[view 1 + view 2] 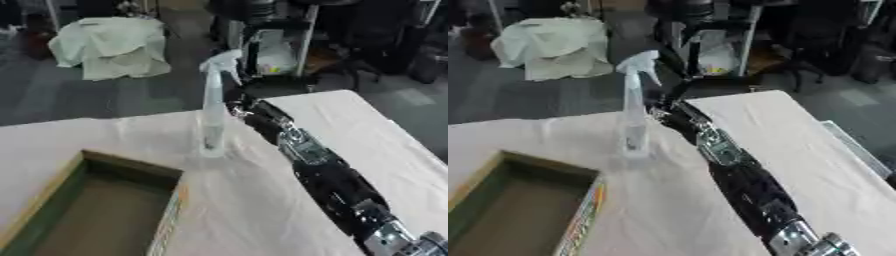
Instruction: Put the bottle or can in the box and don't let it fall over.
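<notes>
The fingers of the right hand (pixel 665 111) sit just behind a clear spray bottle (pixel 213 112), dark against a dark background, so whether they curl round it or merely lie beside it cannot be told. The bottle stands upright on the cloth-covered bench (pixel 367 130), its white trigger head at the top, just beyond the far right corner of an open box (pixel 96 210) with green inner walls. The black and silver right arm (pixel 741 187) runs from the lower right corner up to the bottle.

The right eye view shows a narrow gap of background between the bottle and the hand's upper part, and a pale strip along the bench's right edge; the left eye view has the bottle overlapping the hand more closely. The box's near end is cut off by the lower edge in both views. The left hand shows in neither. A pale crumpled cloth (pixel 114 47) lies over something on the floor beyond
</notes>
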You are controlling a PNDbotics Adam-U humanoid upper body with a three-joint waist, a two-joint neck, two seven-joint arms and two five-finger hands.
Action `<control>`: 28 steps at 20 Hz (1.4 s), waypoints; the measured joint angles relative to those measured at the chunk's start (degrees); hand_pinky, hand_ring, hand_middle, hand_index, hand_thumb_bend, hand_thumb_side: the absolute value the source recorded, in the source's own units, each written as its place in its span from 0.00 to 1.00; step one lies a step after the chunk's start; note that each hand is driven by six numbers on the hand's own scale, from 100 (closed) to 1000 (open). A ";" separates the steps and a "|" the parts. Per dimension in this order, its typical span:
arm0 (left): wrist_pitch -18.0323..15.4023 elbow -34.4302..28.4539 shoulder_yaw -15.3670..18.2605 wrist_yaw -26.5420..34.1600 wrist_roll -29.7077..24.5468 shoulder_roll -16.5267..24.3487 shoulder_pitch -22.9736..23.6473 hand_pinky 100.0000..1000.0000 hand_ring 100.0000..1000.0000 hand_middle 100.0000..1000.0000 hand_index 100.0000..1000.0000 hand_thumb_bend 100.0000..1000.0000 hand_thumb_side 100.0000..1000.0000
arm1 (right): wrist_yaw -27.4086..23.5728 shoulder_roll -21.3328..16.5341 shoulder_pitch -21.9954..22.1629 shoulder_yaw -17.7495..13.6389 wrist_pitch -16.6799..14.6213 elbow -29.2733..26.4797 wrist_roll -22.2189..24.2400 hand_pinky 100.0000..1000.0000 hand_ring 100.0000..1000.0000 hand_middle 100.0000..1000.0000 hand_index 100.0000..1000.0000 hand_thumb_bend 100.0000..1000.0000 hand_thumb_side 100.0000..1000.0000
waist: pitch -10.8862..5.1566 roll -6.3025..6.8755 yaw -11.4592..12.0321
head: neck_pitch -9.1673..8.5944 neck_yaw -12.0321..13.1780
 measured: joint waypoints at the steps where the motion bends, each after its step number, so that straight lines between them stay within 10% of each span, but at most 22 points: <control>1: 0.01 -0.03 0.00 -0.01 -0.02 -0.09 -0.03 1.00 0.95 1.00 0.83 0.00 0.82 | 0.09 -0.02 -0.16 -0.01 -0.01 -0.02 -0.01 1.00 1.00 1.00 1.00 0.00 0.41 | 0.11 0.00 0.01 | -0.17 -0.11; 28: 0.15 -0.18 -0.67 -0.26 -0.71 -0.72 -1.64 1.00 0.95 1.00 0.83 0.00 0.83 | -1.24 -1.95 -2.12 0.04 -0.09 -2.10 -0.15 1.00 1.00 1.00 1.00 0.00 0.41 | 2.38 -0.05 0.96 | -2.46 -2.02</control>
